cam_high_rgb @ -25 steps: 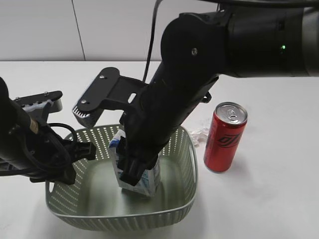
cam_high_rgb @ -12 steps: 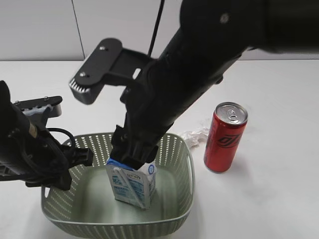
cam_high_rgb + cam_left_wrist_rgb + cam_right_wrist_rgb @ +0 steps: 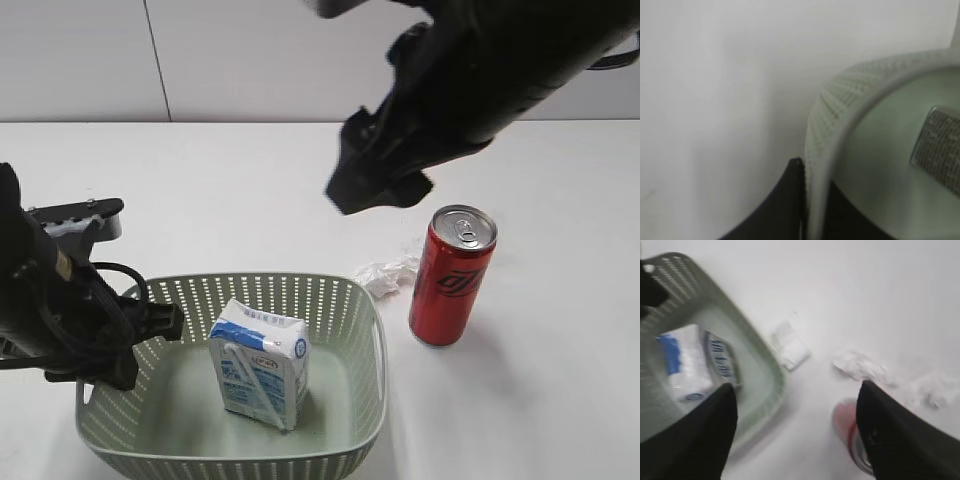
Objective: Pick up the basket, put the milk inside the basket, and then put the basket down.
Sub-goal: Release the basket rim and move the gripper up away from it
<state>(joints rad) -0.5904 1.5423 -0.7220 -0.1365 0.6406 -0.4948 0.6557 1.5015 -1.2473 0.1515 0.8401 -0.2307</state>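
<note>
My left gripper (image 3: 150,322) pinches the left rim of the basket (image 3: 365,400), one finger (image 3: 785,200) outside the wall and one inside. The milk (image 3: 258,362) stands upright inside the basket on its floor. My right gripper (image 3: 795,425) hangs above the table with fingers (image 3: 890,435) spread apart, holding nothing. A red can (image 3: 450,275) stands right of the basket, crumpled paper (image 3: 385,272) between them.

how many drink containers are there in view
2. The milk stands upright inside the basket. The red can stands on the table to the right of the basket, apart from it. The arms may hide others.
</note>
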